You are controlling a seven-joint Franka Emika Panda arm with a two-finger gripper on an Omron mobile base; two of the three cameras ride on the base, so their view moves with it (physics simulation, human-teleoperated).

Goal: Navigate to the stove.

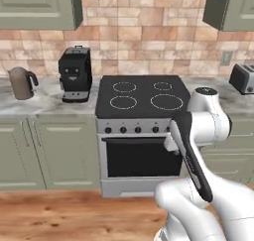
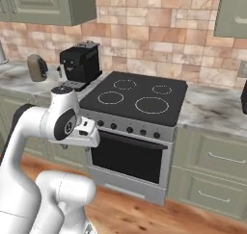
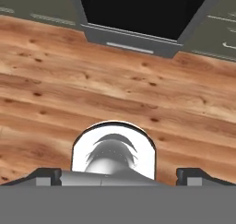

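I see the stove (image 1: 141, 131) dead ahead between the green cabinets, a heavy rigid steel range with breakable glass top that I judge is to be approached, not grasped, while my gripper (image 3: 119, 174) hangs spread and empty over the floor.

No readable text, labels, brands, numbers or signs anywhere: none on the stove (image 1: 140, 117), none on the coffee machine (image 1: 75, 74), none on the toaster (image 1: 242, 78).
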